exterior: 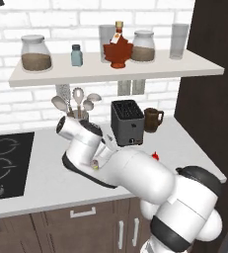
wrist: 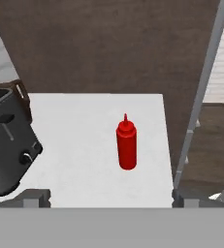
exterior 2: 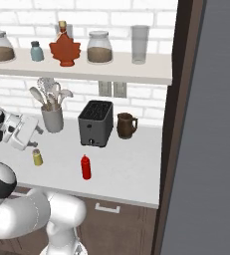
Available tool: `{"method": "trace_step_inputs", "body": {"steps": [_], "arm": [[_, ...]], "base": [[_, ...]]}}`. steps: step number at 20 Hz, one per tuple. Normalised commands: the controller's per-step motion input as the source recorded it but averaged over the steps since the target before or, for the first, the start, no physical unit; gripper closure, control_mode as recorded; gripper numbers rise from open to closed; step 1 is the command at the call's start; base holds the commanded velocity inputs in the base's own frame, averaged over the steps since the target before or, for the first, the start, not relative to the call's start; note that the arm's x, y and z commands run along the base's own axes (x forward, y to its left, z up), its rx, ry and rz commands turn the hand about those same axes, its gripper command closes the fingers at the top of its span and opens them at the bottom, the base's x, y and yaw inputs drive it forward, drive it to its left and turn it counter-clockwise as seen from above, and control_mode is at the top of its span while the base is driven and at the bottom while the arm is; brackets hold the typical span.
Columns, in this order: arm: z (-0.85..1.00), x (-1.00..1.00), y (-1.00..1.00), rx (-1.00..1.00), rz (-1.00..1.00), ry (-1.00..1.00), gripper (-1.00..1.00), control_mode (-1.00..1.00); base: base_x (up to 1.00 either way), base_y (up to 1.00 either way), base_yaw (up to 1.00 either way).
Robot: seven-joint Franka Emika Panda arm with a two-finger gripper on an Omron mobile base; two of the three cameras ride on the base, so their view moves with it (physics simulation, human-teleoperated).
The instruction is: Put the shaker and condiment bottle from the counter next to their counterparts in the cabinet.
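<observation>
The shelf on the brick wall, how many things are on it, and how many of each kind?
Jars with brown stuff inside: 2, one at the left end and one further right
Clear glasses: 2, one behind the leaf bottle and one at the right end
Shakers: 1, the pale blue shaker
Bottles: 1, the red maple-leaf bottle
Total on the shelf: 6

- Bare counter [exterior 2: 131, 154] is seen around the condiment bottle [exterior 2: 86, 167], open from 12 to 6 o'clock.
- At 12 o'clock, passage is blocked by the toaster [exterior 2: 95, 123].
- At 9 o'clock, the shaker [exterior 2: 37, 157] stands near.
</observation>
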Motion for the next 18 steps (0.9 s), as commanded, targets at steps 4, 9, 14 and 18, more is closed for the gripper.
{"method": "trace_step_inputs", "body": {"steps": [4, 9, 14, 18], "arm": [[0.0, -0.04, 0.11, -0.02, 0.0, -0.02, -1.0, -1.0], [0.0, -0.01, 0.31, 0.0, 0.0, -0.03, -1.0, -1.0], [-0.07, 0.0, 0.51, 0.11, 0.0, 0.0, -1.0, -1.0], [-0.19, 0.0, 0.29, 0.25, 0.0, 0.0, -1.0, -1.0]], "base": [[0.0, 0.0, 0.0], [0.0, 0.0, 0.0], [0.0, 0.0, 0.0], [0.0, 0.0, 0.0]]}}
